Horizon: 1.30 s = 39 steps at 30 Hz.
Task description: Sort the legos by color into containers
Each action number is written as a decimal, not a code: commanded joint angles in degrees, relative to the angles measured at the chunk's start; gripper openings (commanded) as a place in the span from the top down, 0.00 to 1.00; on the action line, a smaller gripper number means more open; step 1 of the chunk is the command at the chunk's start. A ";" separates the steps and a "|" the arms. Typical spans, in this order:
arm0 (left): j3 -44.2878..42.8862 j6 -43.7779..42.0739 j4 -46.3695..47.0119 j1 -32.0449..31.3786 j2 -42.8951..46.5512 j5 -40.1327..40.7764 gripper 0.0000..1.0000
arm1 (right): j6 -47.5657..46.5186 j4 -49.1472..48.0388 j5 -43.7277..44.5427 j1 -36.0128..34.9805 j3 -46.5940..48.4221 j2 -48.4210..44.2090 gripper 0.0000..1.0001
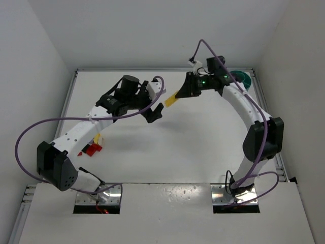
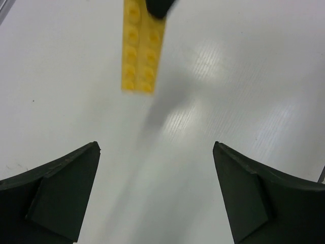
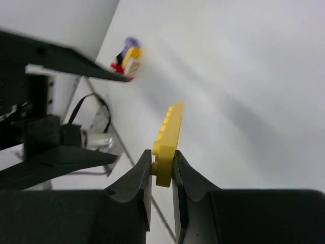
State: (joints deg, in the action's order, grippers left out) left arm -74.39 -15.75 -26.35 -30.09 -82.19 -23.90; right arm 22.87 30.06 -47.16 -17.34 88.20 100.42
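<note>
Right fingers (image 3: 136,189) pinch one yellow lego (image 3: 169,129); left fingers (image 2: 58,190) spread wide, holding nothing.

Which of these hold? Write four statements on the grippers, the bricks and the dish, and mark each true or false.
1. The right gripper is shut on the yellow brick. True.
2. The left gripper grips that brick too. False: its jaws stand wide open with nothing between them.
3. The yellow brick lies in the dish. False: the right gripper holds it over the table, well apart from the dish at the far right.
4. A red brick lies on the table beside the left arm. True.
</note>
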 commanded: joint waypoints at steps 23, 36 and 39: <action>5.57 6.43 -2.92 9.17 12.23 8.52 0.00 | -24.89 16.61 38.80 31.49 46.36 26.75 1.00; 4.43 7.49 -2.92 10.22 10.47 7.99 0.00 | -23.14 14.23 40.21 31.49 48.64 31.24 1.00; 4.43 8.80 -2.92 10.22 10.47 7.99 0.00 | -22.61 14.23 40.21 31.49 48.64 31.77 1.00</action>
State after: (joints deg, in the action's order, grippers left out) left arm -68.97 -8.99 -29.71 -20.78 -71.90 -15.81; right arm -0.54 45.91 -7.64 14.26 134.61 131.85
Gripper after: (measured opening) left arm 0.995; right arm 0.176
